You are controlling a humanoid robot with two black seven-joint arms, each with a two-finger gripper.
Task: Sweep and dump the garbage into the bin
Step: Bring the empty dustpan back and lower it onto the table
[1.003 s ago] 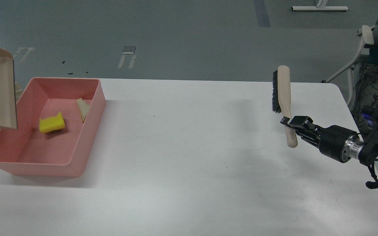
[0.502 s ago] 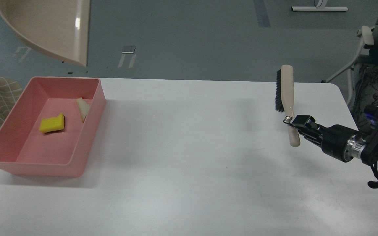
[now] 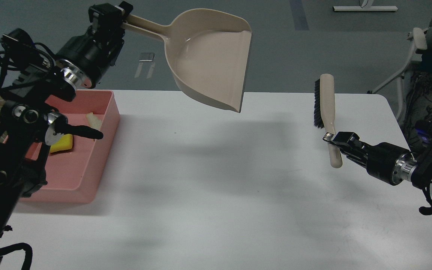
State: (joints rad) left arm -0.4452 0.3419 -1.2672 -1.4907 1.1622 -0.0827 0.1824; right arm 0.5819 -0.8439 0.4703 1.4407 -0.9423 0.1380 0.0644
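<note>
The bin (image 3: 88, 176) sits at the counter's (image 3: 216, 195) left edge, holding both garbage scraps (image 3: 63, 143). Right of it, left jaws (image 3: 111, 14) clamp the raised dustpan (image 3: 210, 63); farther right, right jaws (image 3: 332, 139) clamp the brush (image 3: 324, 105). Open counter lies between.

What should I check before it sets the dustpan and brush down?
1. Garbage in bin: yellow chunk and pale sliver inside: ok.
2. Dustpan empty: ok.
3. Left pincer gripping the dustpan handle: ok.
4. Right pincer gripping the brush handle: ok.
5. Bare table below the dustpan for set-down: ok.
6. Scraps hidden under the left arm: none.
</note>
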